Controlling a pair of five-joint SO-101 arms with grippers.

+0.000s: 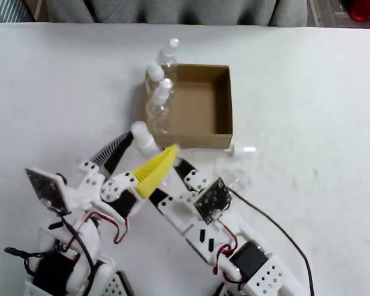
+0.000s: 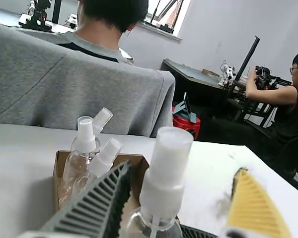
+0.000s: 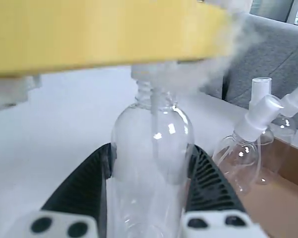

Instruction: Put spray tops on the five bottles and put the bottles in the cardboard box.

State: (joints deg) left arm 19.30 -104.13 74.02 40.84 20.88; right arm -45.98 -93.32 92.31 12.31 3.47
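Observation:
A clear bottle (image 3: pixel 151 148) stands upright in front of the cardboard box (image 1: pixel 228 105), and my right gripper (image 3: pixel 151 163) is shut on its body with a black finger on each side. A white spray top (image 2: pixel 166 173) sits on the bottle's neck. My left gripper (image 2: pixel 184 171) is open around that top: the grey ribbed finger (image 2: pixel 97 198) is next to it and the yellow finger (image 2: pixel 256 208) stands apart. Three bottles with spray tops (image 1: pixel 159 92) lean at the box's left side. A loose spray top (image 1: pixel 243 150) and a bare bottle (image 1: pixel 234 180) lie right of the arms.
The white table (image 1: pixel 308 92) runs wide on both sides of the box. A black cable (image 1: pixel 277 228) trails from the right arm toward the near edge. The two arm bases (image 1: pixel 68 265) fill the near side.

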